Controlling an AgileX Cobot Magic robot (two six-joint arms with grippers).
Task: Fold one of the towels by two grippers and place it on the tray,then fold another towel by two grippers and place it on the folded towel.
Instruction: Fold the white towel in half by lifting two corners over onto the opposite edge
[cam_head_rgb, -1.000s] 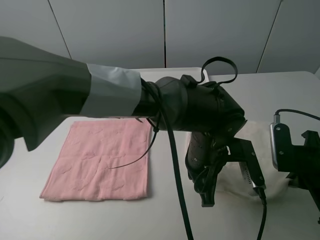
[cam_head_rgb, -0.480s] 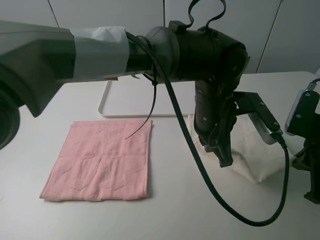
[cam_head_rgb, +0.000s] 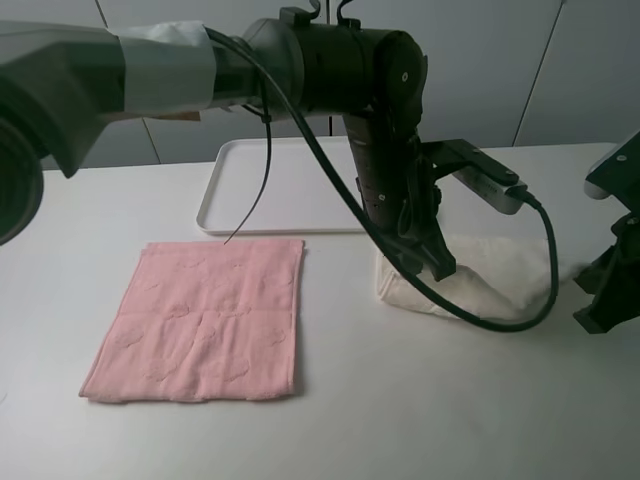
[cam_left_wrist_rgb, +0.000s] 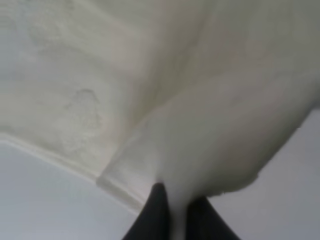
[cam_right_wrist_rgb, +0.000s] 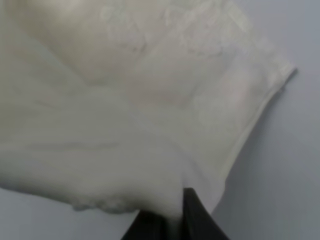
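The cream-white towel (cam_head_rgb: 490, 285) lies bunched and folded over on the table at the right. My left gripper (cam_head_rgb: 435, 268) reaches across the middle and is shut on the towel's left edge. In the left wrist view, cream cloth (cam_left_wrist_rgb: 200, 125) is pinched in the left gripper (cam_left_wrist_rgb: 175, 212). My right gripper (cam_head_rgb: 592, 305) at the far right is shut on the towel's other end. The right wrist view shows cloth (cam_right_wrist_rgb: 125, 100) clamped in the right gripper (cam_right_wrist_rgb: 172, 215). The pink towel (cam_head_rgb: 200, 315) lies flat at the left. The white tray (cam_head_rgb: 270, 190) sits behind it, with nothing on it.
The left arm's black cable (cam_head_rgb: 500, 320) loops down over the table in front of the cream towel. Another thin cable (cam_head_rgb: 262, 180) hangs over the tray's front rim. Grey wall panels stand behind the table.
Both grippers have carried the cream towel's near edge up and toward the back, folding it over. The left arm has risen and moved back, uncovering most of the tray.
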